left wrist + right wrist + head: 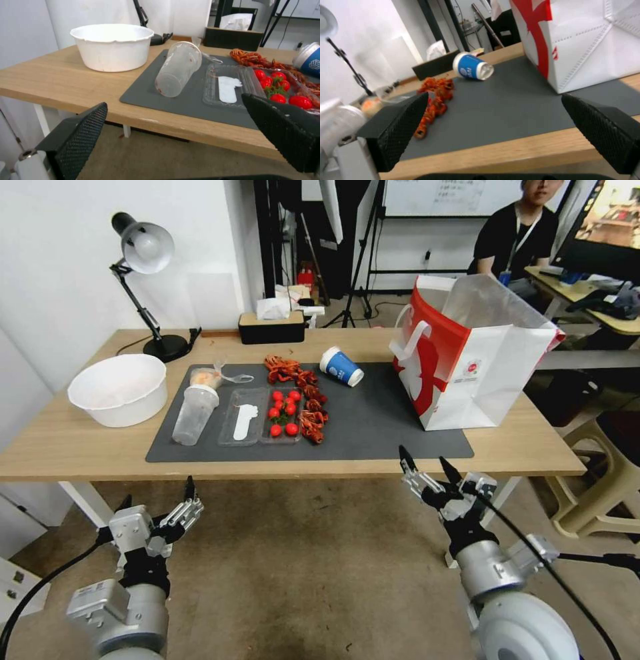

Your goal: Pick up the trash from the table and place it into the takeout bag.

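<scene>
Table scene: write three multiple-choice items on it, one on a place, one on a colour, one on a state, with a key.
1. The takeout bag stands:
A. at the mat's right end
B. beside the lamp
C. on the floor

2. The paper cup is:
A. green
B. blue
C. yellow

3. The clear plastic cup is:
A. upright
B. lying on its side
C. held by the left gripper

Key: 1 A, its base sits on the dark mat; 2 B, blue wall with white print; 3 B, it lies on the mat while both open grippers, the right gripper too, hang in front of the table edge.

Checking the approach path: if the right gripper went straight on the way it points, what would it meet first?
Probably the table edge or mat; the right gripper hangs open before it, roughly level. Depth is unclear.
</scene>
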